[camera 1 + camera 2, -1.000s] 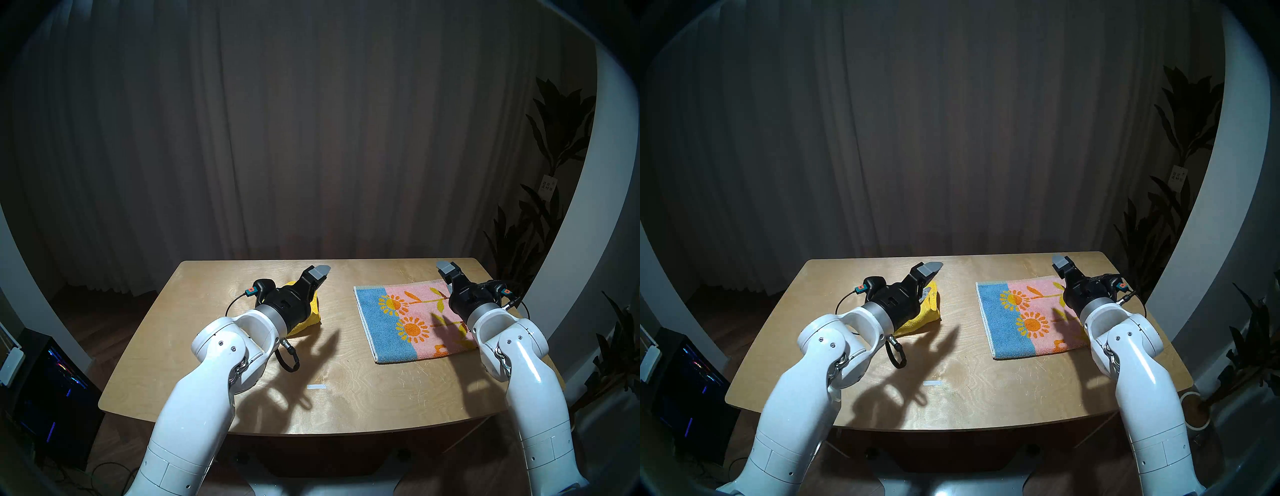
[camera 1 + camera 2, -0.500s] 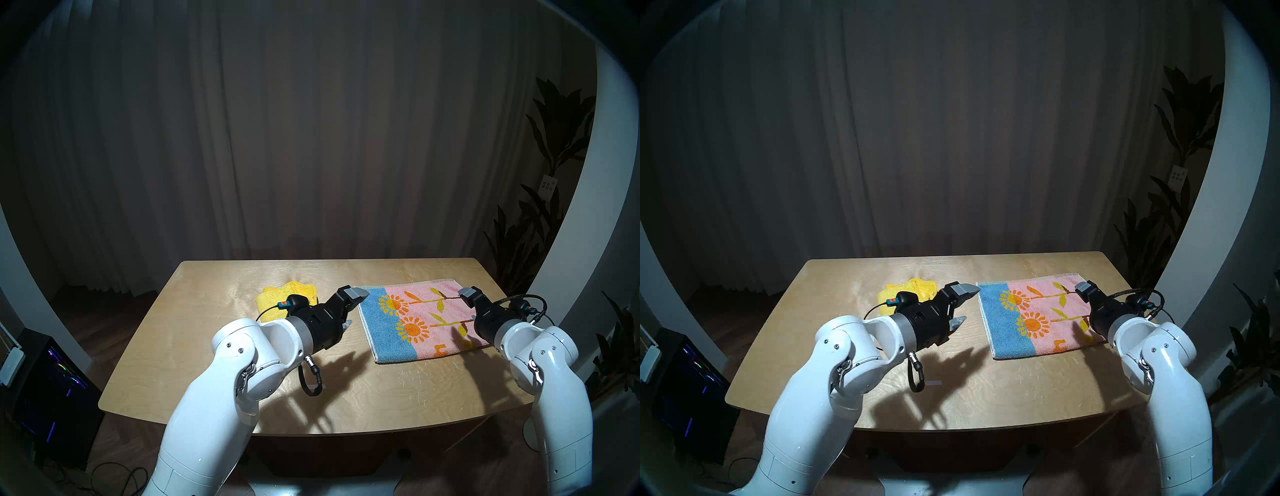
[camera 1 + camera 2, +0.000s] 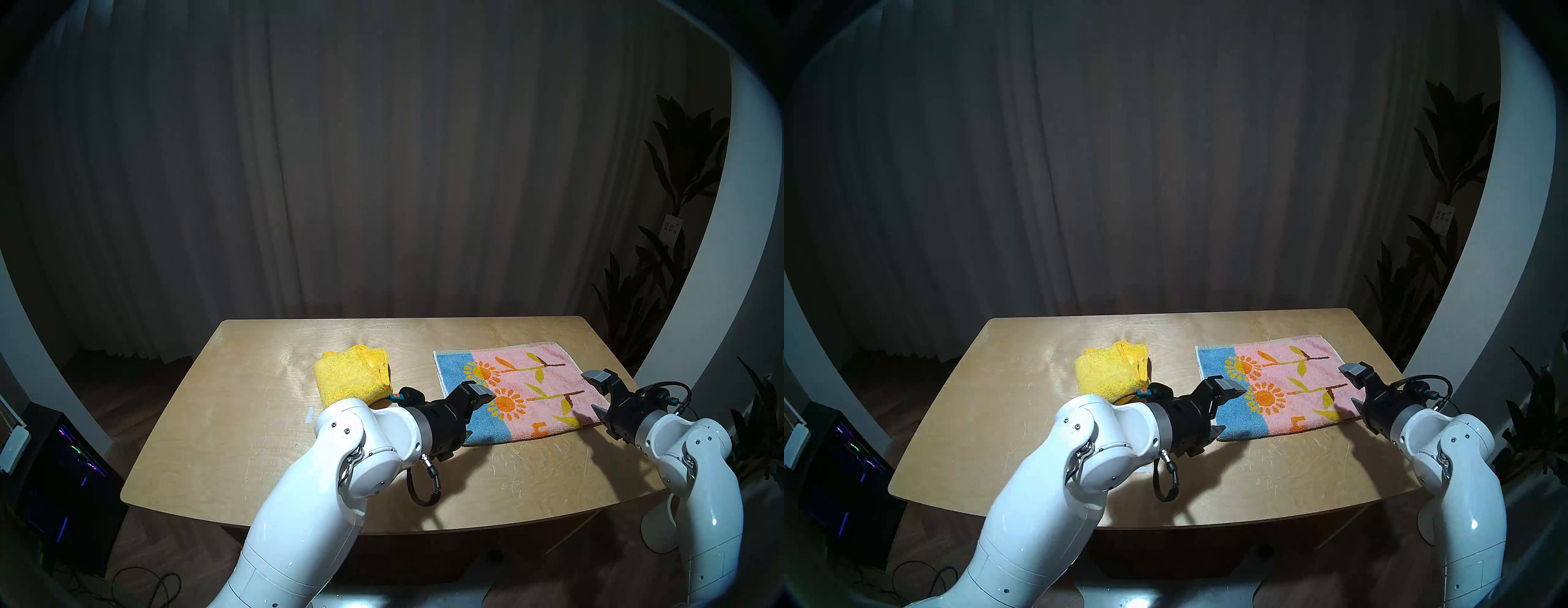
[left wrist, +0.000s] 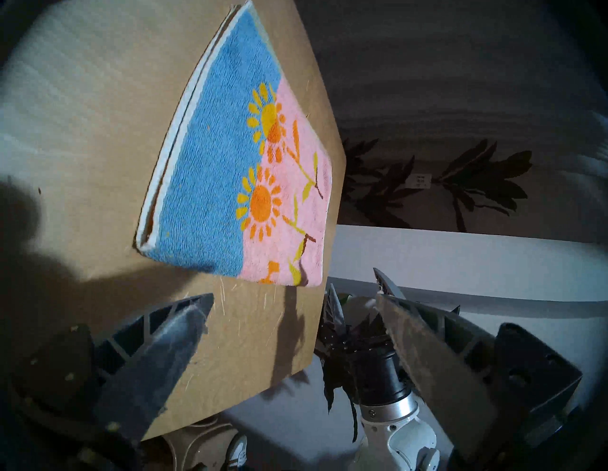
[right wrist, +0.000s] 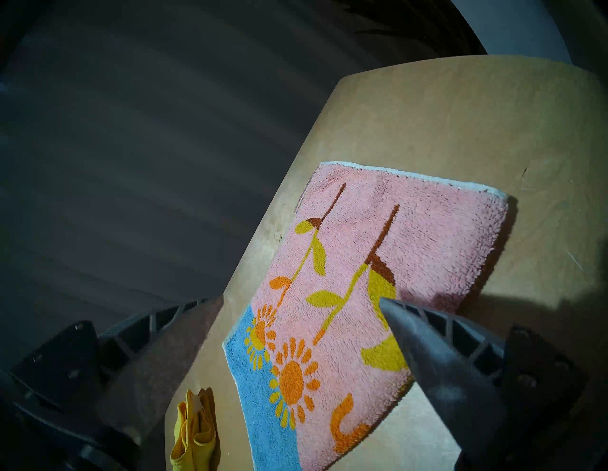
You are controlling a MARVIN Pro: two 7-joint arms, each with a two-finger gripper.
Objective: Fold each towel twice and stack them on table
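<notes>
The yellow towel [image 3: 352,373] lies folded in a thick bundle on the table [image 3: 237,424], left of centre. The pink towel with a blue band and sunflowers [image 3: 522,390] lies flat on the right, folded once with doubled edges showing in the left wrist view [image 4: 237,184]. My left gripper [image 3: 477,414] is open and empty at the towel's near left corner, over the blue band. My right gripper [image 3: 596,392] is open and empty at the towel's near right edge, one finger [image 5: 444,355] over the pink corner. The yellow towel also shows in the right wrist view [image 5: 194,427].
A small white tape mark [image 3: 309,414] is on the table near the yellow towel. Dark potted plants [image 3: 662,297] stand beyond the table's right edge. A computer tower [image 3: 63,479] sits on the floor at the left. A curtain hangs behind.
My left gripper left the yellow towel and moved right and nearer, to the pink towel's near left corner. My right gripper drew back from the far right corner to the near right edge.
</notes>
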